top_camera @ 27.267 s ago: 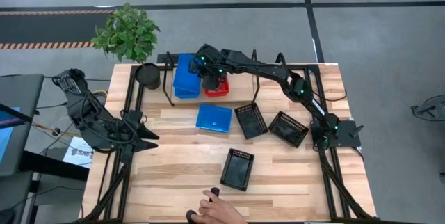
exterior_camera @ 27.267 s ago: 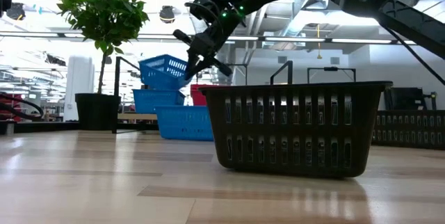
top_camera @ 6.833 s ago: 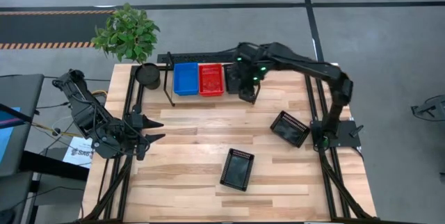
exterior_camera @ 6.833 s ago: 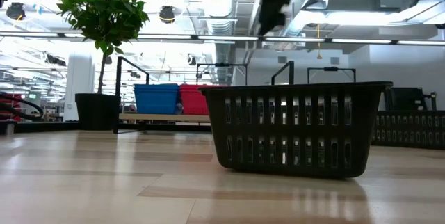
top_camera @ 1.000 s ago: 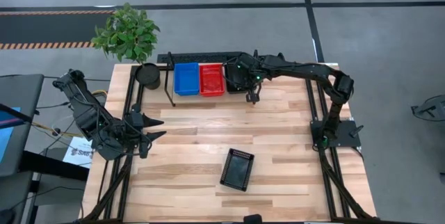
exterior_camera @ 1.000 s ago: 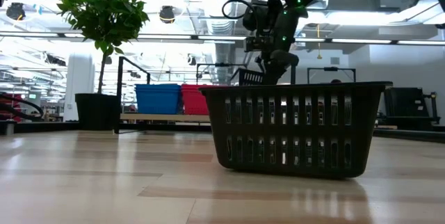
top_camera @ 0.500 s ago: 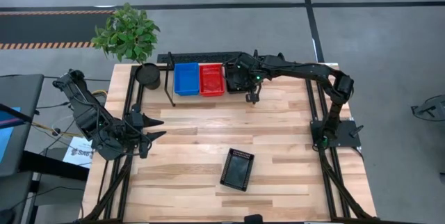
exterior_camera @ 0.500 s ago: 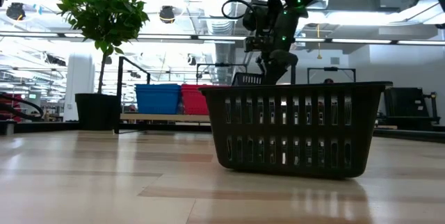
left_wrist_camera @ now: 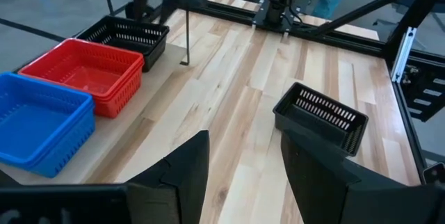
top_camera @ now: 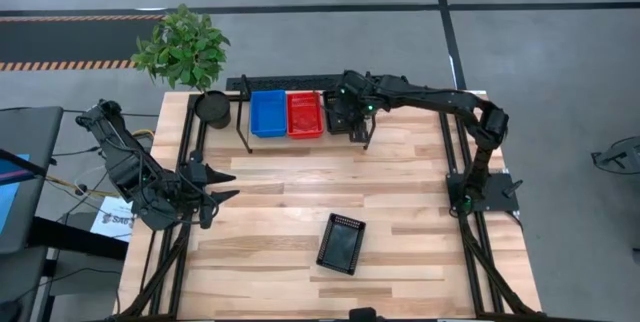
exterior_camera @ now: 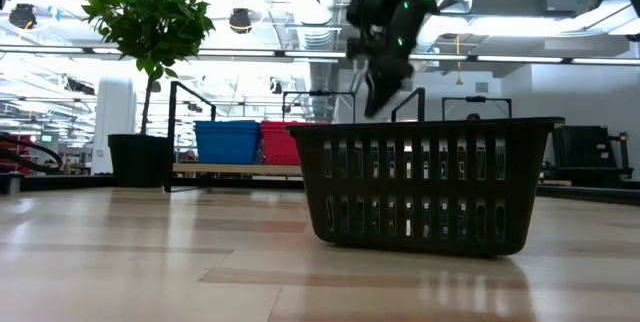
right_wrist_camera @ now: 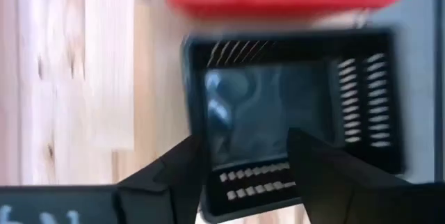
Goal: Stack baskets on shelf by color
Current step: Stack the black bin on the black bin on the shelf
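While the right gripper (top_camera: 350, 117) hovers spread over the black baskets (top_camera: 338, 114) at the shelf (top_camera: 285, 84) end, 12 o'clock, blue (top_camera: 267, 114) and red (top_camera: 304, 114) stacks sit beside. Low view: lone black basket (exterior_camera: 422, 182) mid-table, open wood around. Left gripper (left_wrist_camera: 240, 175) spread, idle at 9 o'clock edge.

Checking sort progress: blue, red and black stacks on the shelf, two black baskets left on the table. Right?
Not quite: only one black basket is left on the table, as the high view shows. The rest holds: the blue stack, the red stack and the black stack sit side by side on the shelf, with the right gripper above the black one.
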